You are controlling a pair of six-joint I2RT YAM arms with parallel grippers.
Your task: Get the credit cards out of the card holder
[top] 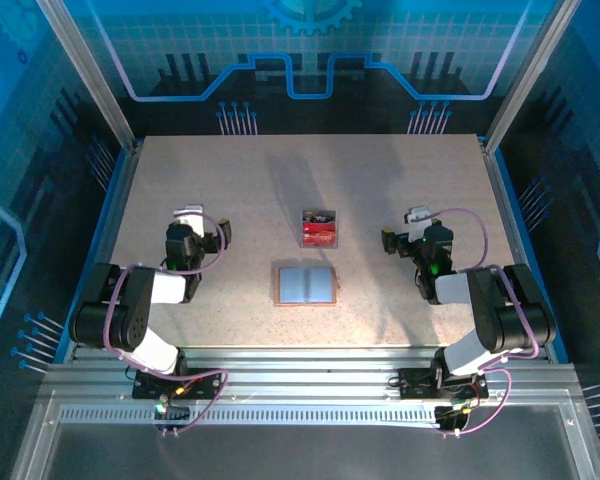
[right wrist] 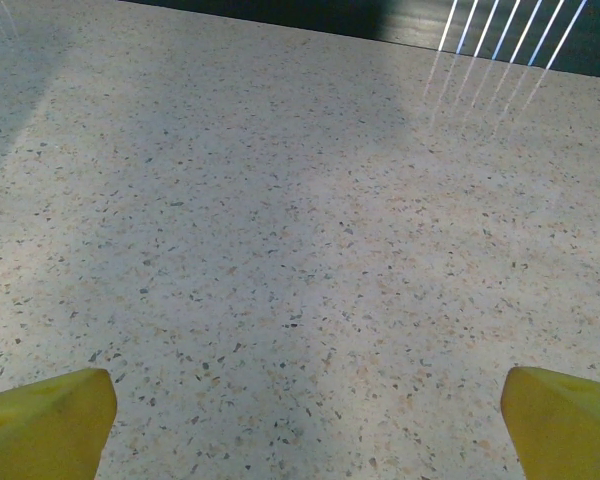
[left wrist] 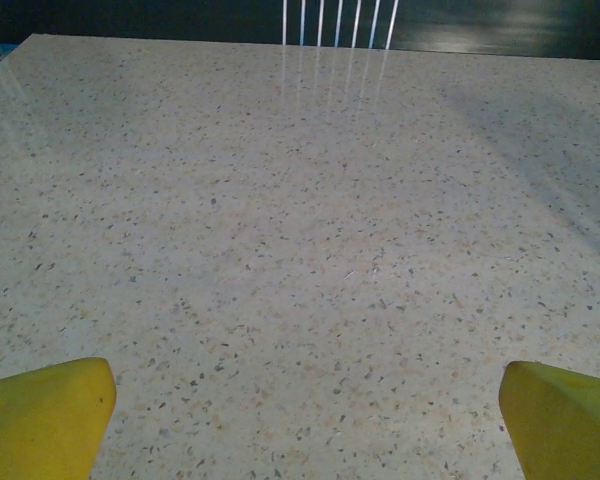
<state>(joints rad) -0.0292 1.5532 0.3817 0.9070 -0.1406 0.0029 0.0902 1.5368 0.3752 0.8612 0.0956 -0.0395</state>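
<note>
The card holder point(top: 305, 285) lies open and flat at the table's middle, pale grey-blue inside with a brown rim. Just behind it, red and dark credit cards point(top: 319, 232) rest in a small clear container point(top: 319, 214). My left gripper point(top: 190, 214) sits low at the left, well apart from the card holder. My right gripper point(top: 417, 216) sits likewise at the right. In the left wrist view the gripper point(left wrist: 308, 400) is open, yellow fingertips point(left wrist: 50, 415) wide apart over bare table. The right wrist view shows its gripper point(right wrist: 308, 405) open too, fingertips point(right wrist: 565, 425) spread, nothing between them.
The speckled beige table point(top: 230, 180) is bounded by a blue-lit enclosure with metal posts at the sides and back. Both arm bases stand on the aluminium rail point(top: 300, 365) at the near edge.
</note>
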